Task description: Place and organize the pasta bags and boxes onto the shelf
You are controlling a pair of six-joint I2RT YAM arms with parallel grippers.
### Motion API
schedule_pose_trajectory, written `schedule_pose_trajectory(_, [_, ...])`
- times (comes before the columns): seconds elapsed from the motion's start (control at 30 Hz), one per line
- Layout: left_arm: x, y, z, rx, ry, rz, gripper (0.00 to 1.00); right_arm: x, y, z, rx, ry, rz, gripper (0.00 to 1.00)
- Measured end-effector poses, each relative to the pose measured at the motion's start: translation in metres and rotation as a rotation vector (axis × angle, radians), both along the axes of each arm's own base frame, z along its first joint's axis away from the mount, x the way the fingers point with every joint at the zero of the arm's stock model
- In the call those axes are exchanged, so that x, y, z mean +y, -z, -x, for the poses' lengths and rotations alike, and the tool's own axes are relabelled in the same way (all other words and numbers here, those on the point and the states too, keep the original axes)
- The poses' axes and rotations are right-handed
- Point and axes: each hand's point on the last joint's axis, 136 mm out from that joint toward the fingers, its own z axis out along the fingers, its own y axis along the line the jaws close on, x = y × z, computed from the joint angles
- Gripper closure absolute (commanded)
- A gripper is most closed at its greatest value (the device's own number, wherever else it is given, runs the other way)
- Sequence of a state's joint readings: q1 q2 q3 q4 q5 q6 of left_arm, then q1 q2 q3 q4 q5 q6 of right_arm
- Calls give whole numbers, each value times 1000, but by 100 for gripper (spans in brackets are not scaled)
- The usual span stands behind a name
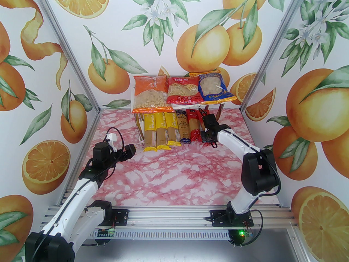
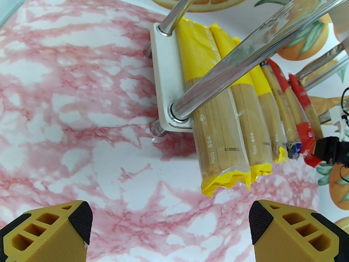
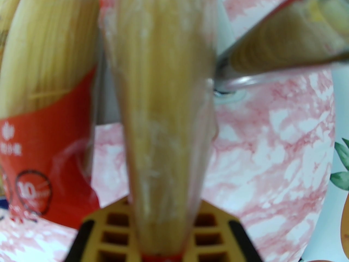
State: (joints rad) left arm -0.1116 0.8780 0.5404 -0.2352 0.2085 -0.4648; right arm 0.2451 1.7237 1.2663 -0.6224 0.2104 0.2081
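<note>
The right end effector (image 3: pixel 163 225) pinches a blurry pasta pack (image 3: pixel 161 105), hiding its near end; the left end effector (image 2: pixel 170 228) is spread wide

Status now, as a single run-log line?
left pincer: open, empty | right pincer: shut on red spaghetti pack, right end of shelf lower tier | top tier: three bags

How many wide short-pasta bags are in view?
3, side by side on top of the shelf: the orange bag at left, the red bag in the middle, the blue bag at right. None seems hidden.
</note>
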Motion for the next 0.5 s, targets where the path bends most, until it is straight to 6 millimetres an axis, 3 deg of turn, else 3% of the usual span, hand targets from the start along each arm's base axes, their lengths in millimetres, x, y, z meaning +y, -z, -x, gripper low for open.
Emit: schedule_pose_trajectory(0.5, [0,5,-1,16,0,-2,0,10,-7,-2,-126,-18,-28,100])
